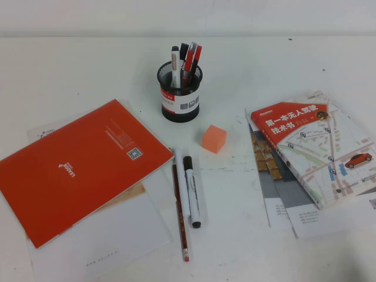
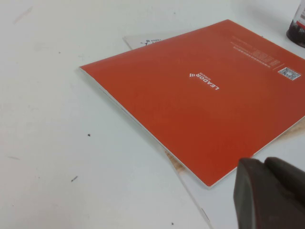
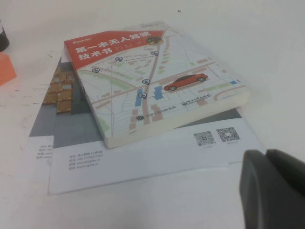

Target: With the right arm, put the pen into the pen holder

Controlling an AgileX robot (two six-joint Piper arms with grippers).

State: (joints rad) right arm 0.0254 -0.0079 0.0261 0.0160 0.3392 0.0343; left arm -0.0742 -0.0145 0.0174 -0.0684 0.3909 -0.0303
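The pen (image 1: 191,191), a short white marker with a black cap and black end plug, lies on the table in front of the pen holder (image 1: 180,91). The holder is a black mesh cup with a red-and-white band and has several pens standing in it. Its edge shows in the left wrist view (image 2: 298,28). Neither arm shows in the high view. My left gripper (image 2: 265,167) is shut and empty over the white paper by the orange notebook (image 1: 76,167). My right gripper (image 3: 265,157) is shut and empty, near the map book (image 3: 152,81), far from the pen.
A thin dark-red pencil (image 1: 180,211) and a whitish tube (image 1: 183,194) lie right beside the pen. An orange cube (image 1: 214,138) sits between holder and pen. The map book (image 1: 320,147) lies on papers at the right. White sheets lie under the notebook.
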